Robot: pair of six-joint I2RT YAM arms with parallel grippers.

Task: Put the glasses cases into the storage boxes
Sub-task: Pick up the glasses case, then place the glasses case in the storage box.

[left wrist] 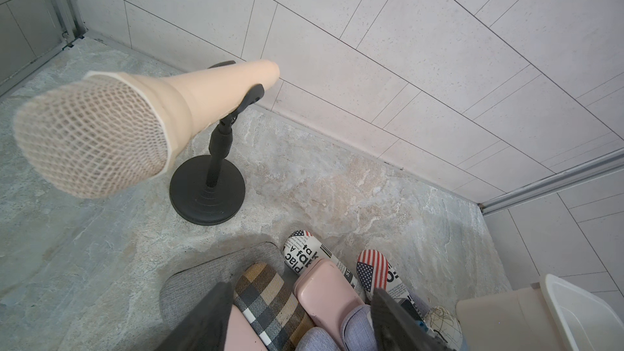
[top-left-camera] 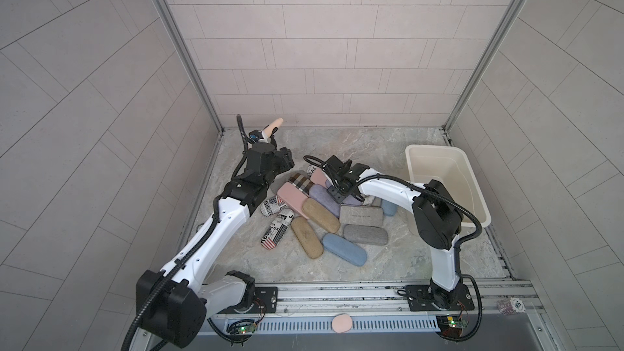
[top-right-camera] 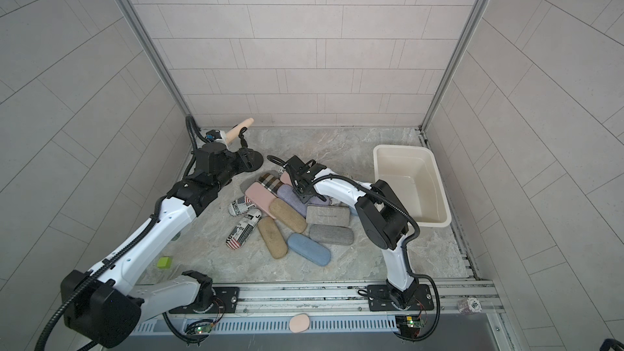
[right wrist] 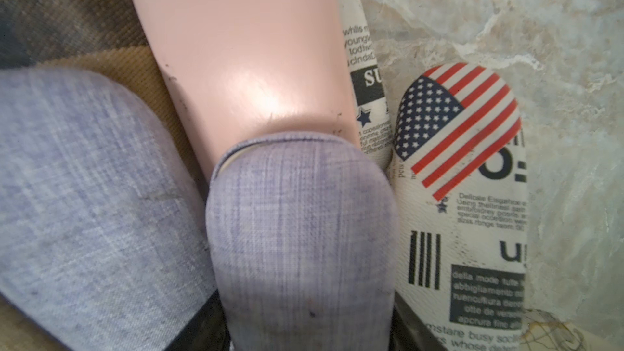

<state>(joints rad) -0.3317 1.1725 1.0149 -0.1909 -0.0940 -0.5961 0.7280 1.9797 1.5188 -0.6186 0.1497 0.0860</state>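
Far right: a cream tub [top-left-camera: 435, 146], empty. Cases [top-right-camera: 326, 234] all piled on the floor [top-left-camera: 405, 265] in the middle: two tan [top-left-camera: 320, 211], two pink [top-left-camera: 290, 195], two purple [top-left-camera: 325, 199], two blue [top-left-camera: 343, 249], one checked [top-left-camera: 301, 182], at least two grey [top-left-camera: 360, 215], at least three newspaper-print [top-left-camera: 277, 231] with flags. Readable on one: "della mode". Left pincer [left wrist: 300, 290] partly wide, holding nothing, above the pile's far left. Right pincer [right wrist: 305, 329] around a purple case [right wrist: 300, 231]; squeezing or not, cannot tell.

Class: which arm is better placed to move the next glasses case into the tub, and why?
Right. The right gripper straddles a lavender case, with the tub on its side. The left gripper hovers open near the microphone, farther from the tub.
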